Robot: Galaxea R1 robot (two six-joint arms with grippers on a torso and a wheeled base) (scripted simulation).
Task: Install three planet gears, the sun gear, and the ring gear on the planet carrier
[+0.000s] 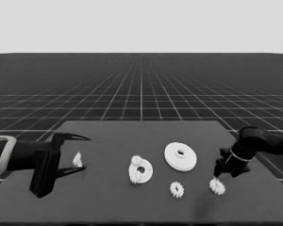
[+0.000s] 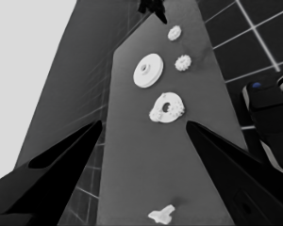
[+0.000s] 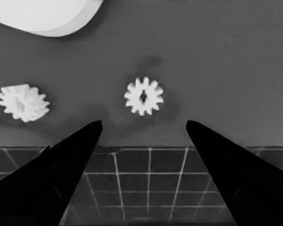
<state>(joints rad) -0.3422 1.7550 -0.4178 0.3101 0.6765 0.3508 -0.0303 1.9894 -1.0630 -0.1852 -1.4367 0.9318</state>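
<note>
The smaller round part (image 1: 146,172) lies at mid-table with two small gears on its rim, one (image 1: 137,160) at the far side and one (image 1: 136,178) at the near side. The larger round part (image 1: 180,156) lies flat to its right. A loose gear (image 1: 177,189) rests near the front edge. My right gripper (image 1: 217,176) hangs open just above another loose gear (image 1: 217,187). In the right wrist view that gear (image 3: 143,96) lies on the table ahead of the spread fingers (image 3: 70,155), untouched, with the other loose gear (image 3: 23,102) off to one side.
My left arm waits at the table's left end, its gripper (image 1: 80,153) open. A thin white piece (image 1: 77,160) lies on the table between its fingers, not held. The front table edge runs close below the right gripper's gear.
</note>
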